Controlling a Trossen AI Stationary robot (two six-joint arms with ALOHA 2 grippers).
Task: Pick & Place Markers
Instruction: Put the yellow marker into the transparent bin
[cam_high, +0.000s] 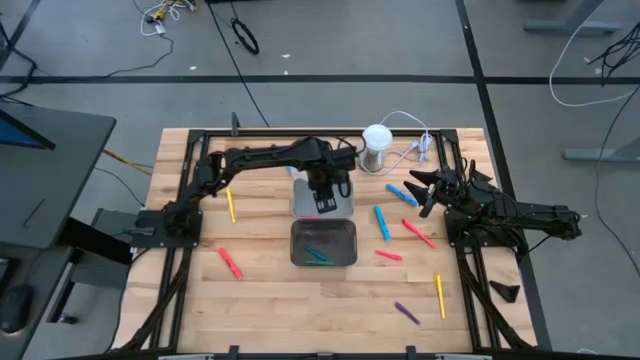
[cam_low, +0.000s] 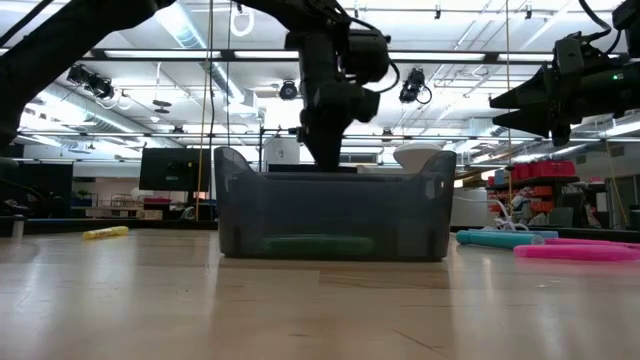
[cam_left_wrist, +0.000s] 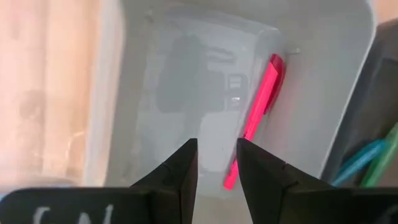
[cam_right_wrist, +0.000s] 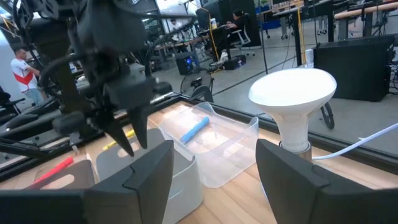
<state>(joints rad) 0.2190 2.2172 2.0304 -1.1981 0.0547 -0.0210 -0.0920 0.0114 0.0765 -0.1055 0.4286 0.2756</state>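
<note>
Right now we see the left claw (cam_high: 326, 207) hanging over the pale tray (cam_high: 300, 200) at the middle of the surface (cam_high: 270, 290), its fingers parted by a narrow gap and holding nothing. In the left wrist view a red-pink marker (cam_left_wrist: 258, 112) lies along one wall of that tray, just beyond the fingertips and apart from them, so we judge that this marker is already placed and that the claw stands over the tray because this is where it lets go.

Next to the pale tray, on its near side, sits the darker tray (cam_high: 323, 243), with a blue marker (cam_high: 318, 250) and a green marker (cam_high: 322, 261) in it. We take these two trays, and the clear one behind the pale tray, to be sorting bins, though we cannot tell from these views what rule decides which marker goes where.

The right claw (cam_high: 424, 190) waits near the right edge of the surface, raised off the wood in the low view, its jaws wide apart and empty, clear of the left arm's work.

Many markers are not yet collected. On the right half lie two more blue ones (cam_high: 402, 193) (cam_high: 381, 222), two red-pink ones (cam_high: 418, 233) (cam_high: 388, 255), a yellow one (cam_high: 439, 294) and a purple one (cam_high: 406, 313). On the left half lie a yellow one (cam_high: 231, 205) and a red-pink one (cam_high: 231, 263). The white-domed cylinder (cam_high: 376, 147) stands at the far edge, apart from all of them.
</note>
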